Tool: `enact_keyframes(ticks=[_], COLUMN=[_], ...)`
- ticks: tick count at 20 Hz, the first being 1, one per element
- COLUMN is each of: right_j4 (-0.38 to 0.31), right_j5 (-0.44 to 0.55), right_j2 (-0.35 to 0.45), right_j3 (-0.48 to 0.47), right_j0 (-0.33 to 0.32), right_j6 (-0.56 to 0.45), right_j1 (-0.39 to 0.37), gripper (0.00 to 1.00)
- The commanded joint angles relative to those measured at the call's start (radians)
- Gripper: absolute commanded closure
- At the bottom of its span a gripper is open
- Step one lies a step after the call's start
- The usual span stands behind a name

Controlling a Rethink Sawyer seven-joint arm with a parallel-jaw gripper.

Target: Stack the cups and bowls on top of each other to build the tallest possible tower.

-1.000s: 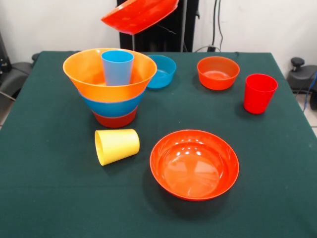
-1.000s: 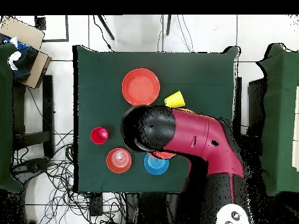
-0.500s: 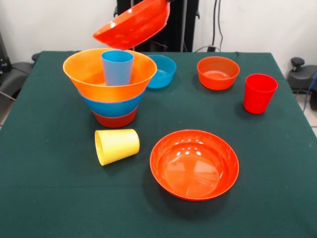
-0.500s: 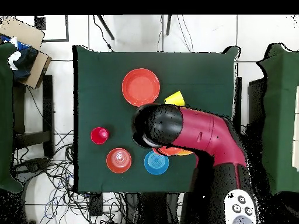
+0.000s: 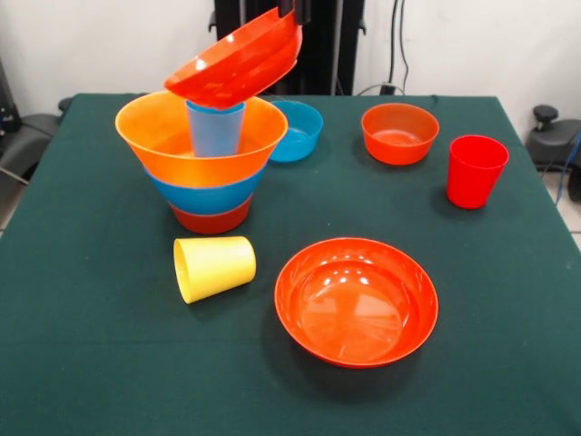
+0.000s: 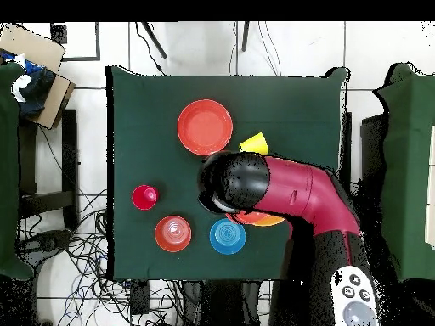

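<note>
Lower and further toward the nested tower (image 5: 201,154) than a second ago, the wide shallow red-orange plastic bowl (image 5: 236,62) hangs tilted, its low edge just above the light blue tapered plastic cup (image 5: 215,127). That cup stands upright inside the huge orange bowl (image 5: 154,136), which nests in a blue bowl (image 5: 207,195) over a red-orange one (image 5: 213,220). The gripper (image 5: 292,11) seems to pinch the carried bowl's high rim. It needs levelling before release.

Shiny smooth plastic bowls (image 5: 356,300) and cups (image 5: 475,170), soft matt green cloth on the table (image 5: 91,345).
</note>
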Motion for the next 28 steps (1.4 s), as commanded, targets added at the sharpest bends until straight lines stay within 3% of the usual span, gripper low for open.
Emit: enact_keyframes(ticks=[1,28], right_j4=[-0.062,-0.068], right_j5=[-0.007,0.057], right_j2=[0.102,0.139], right_j3=[0.077,0.14], right_j0=[-0.017,-0.089], right_j6=[-0.176,-0.203], right_j1=[0.018,-0.07], gripper=[1.0,1.0])
